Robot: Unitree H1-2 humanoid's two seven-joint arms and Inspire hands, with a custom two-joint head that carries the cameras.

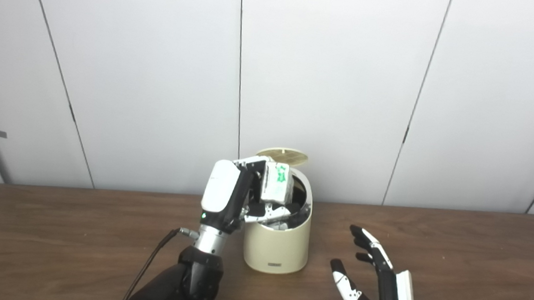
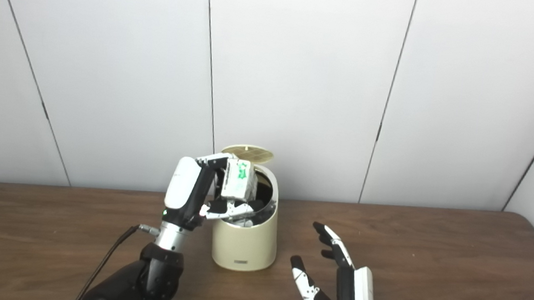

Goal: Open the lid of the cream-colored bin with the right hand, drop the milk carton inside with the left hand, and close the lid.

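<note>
The cream-colored bin (image 1: pixel 278 247) stands on the brown table near its middle. Its round lid (image 1: pixel 284 156) is swung up and back, leaving the dark mouth uncovered. My left hand (image 1: pixel 229 192) is raised at the bin's left rim and is shut on the milk carton (image 1: pixel 275 182), a white box with green print held just over the opening. My right hand (image 1: pixel 376 285) rests low to the right of the bin, open with fingers spread, touching nothing. In the right eye view the carton (image 2: pixel 239 179) hangs at the bin's (image 2: pixel 244 244) top edge.
The wooden table (image 1: pixel 455 263) stretches wide on both sides of the bin. A white panelled wall (image 1: pixel 350 80) closes the back. A black cable (image 1: pixel 151 260) runs along my left forearm.
</note>
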